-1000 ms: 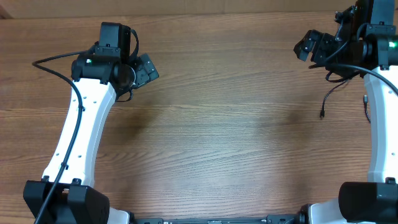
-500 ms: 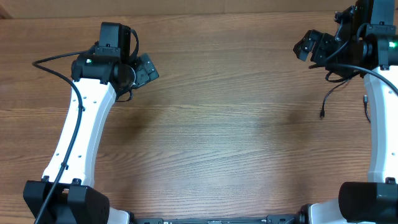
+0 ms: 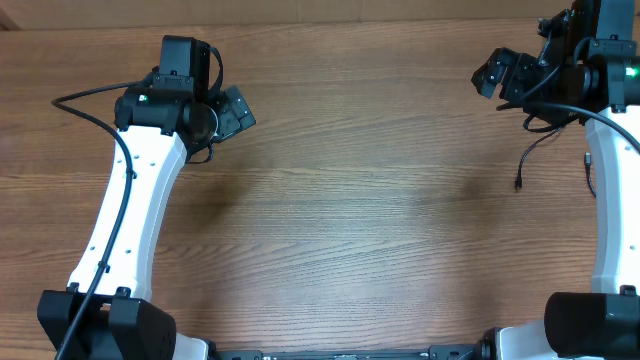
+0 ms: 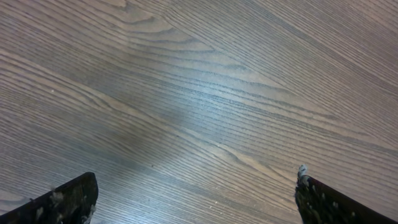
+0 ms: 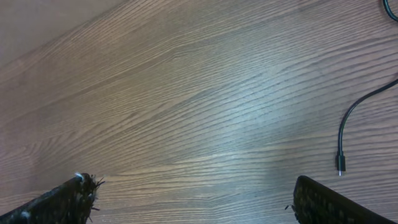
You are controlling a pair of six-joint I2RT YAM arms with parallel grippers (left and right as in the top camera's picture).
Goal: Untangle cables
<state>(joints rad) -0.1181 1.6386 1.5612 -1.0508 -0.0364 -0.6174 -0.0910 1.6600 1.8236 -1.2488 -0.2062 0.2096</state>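
Nothing moved since earlier frames. Left hand (image 4: 196, 193), right hand (image 5: 193, 193) both released, empty. Cable (image 5: 351, 111) lies on counter (image 3: 350, 200) near right hand; light, limp; I'd pinch near plug (image 5: 339, 163).

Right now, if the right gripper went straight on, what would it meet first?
Probably only bare table. The right gripper is open, with nothing between its fingers; the cable lies off to the side.

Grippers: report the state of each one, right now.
Left gripper: open, holding nothing.
Right gripper: open, holding nothing.
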